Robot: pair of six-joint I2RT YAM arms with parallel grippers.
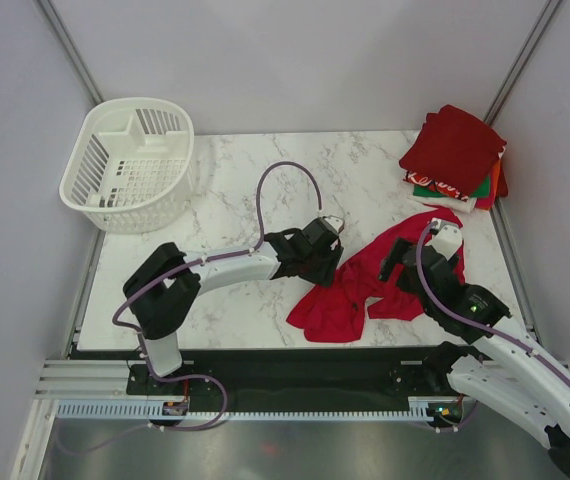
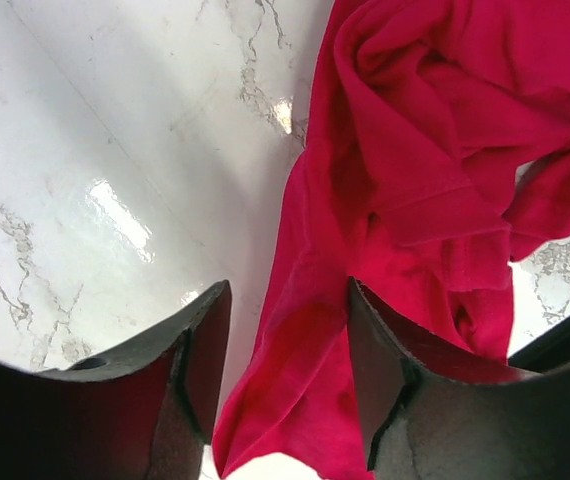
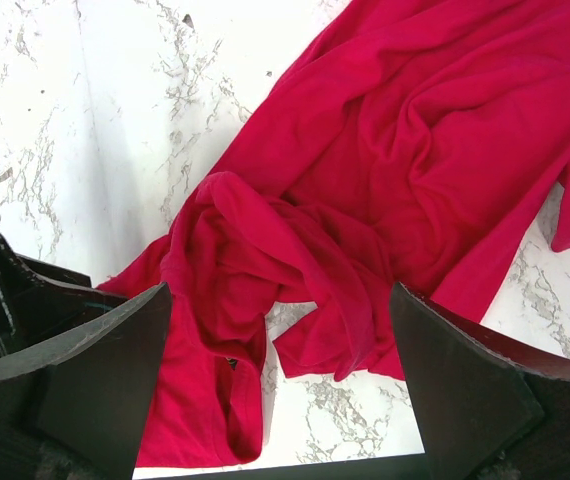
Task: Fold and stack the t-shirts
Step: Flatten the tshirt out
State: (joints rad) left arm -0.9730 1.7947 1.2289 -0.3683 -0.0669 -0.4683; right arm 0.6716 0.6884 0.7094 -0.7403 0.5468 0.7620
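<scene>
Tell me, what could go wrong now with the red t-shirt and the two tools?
The left tool straddles only a narrow edge fold of the red t-shirt, so the cloth may slip out when lifted. The shirt lies bunched and twisted under the open right tool, which might catch several layers and tangle it more.

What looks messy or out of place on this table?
The bright red t-shirt lies crumpled and twisted near the front of the table, unfolded. The folded stack at the far right corner is untidy too: its top dark red shirt sits turned askew over the ones beneath.
</scene>
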